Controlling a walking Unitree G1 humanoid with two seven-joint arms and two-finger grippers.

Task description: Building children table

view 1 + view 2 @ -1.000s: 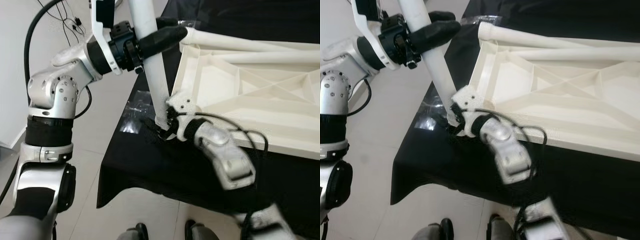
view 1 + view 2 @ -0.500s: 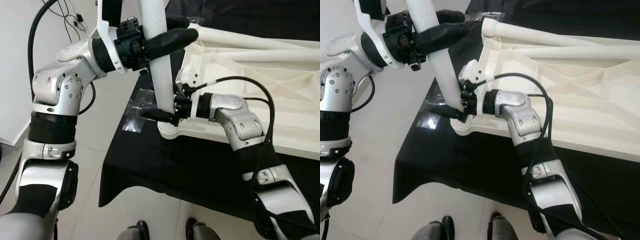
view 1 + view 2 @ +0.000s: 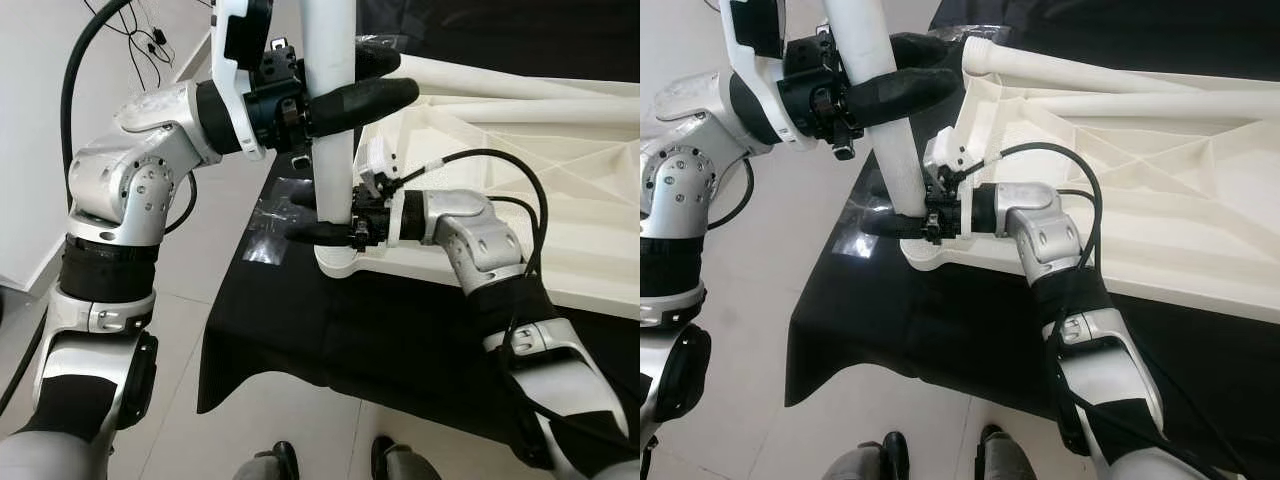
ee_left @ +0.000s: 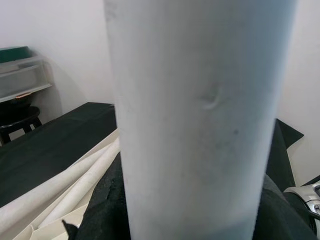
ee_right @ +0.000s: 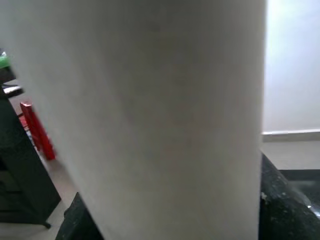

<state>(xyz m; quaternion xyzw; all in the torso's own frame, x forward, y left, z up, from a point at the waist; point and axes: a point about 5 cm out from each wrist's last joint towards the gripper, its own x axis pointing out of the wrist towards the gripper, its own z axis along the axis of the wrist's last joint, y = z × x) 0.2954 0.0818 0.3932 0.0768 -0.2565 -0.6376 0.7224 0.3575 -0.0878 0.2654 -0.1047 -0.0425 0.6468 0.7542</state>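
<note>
While I hold the white table leg [image 3: 335,120] nearly upright over the corner of the upturned tabletop [image 3: 520,170], the risk I see is the leg binding or tipping in its socket. My left end effector [image 3: 360,85] is closed around the upper part of the leg, its black fingers [image 3: 905,90] wrapped across the tube. A grip that high gives a long lever: if I lean or push off-axis, I judge the foot of the leg would cock sideways in the round corner socket [image 3: 340,262] and jam instead of seating.

Lower down, my right end effector [image 3: 320,222] is clamped on the leg's base, just above the socket, with one finger on each side of the tube. If the two grips pull in slightly different directions, the leg could twist against the plastic and strain the socket, or slip through my fingers, since the tube looks smooth.

To the right, the tabletop lies underside up on the black cloth [image 3: 290,330] of the table, its corner close to the table's edge. It does not look fixed down, so a hard downward or sideways push could slide it on the cloth. Two more white legs [image 3: 1120,85] lie along the far side of the tabletop; a shove could roll them away.
</note>
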